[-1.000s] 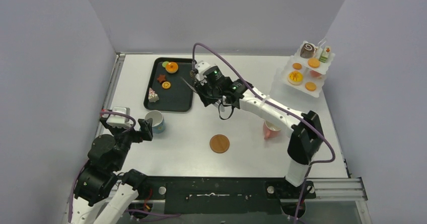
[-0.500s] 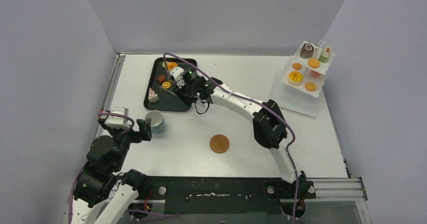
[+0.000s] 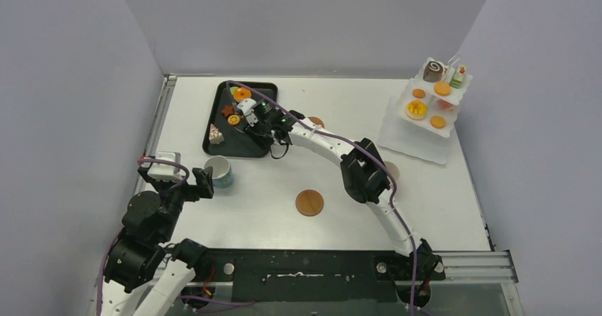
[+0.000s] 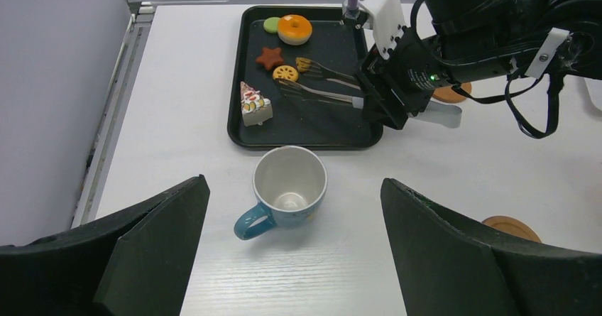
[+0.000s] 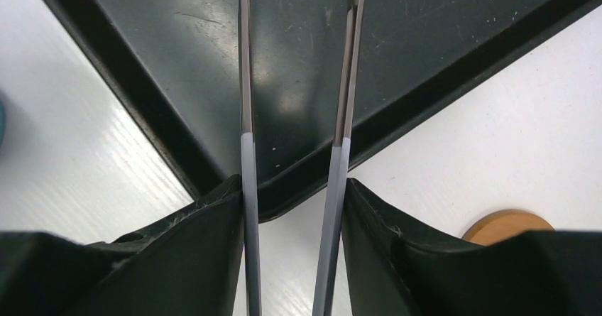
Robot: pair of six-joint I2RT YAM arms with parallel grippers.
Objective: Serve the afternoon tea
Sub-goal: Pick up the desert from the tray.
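Several pastries [image 3: 417, 108] sit on the stand [image 3: 408, 138]; five wait on the tray [image 4: 319, 124], blue cup [image 4: 287, 188] unserved beside it. Your right gripper [image 5: 292, 216] clamps the tongs [image 4: 319, 94], half-open, tips flanking the cookie [image 4: 286, 73], nothing pinched yet.

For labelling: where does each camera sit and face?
Top external: overhead behind the robot, facing the table; both arms show.
Left wrist: low, facing forward past the blue cup to the tray; open left gripper shows.
Right wrist: looks along the tongs onto the tray; right gripper clamps them.
Wrist views share tray, tongs.
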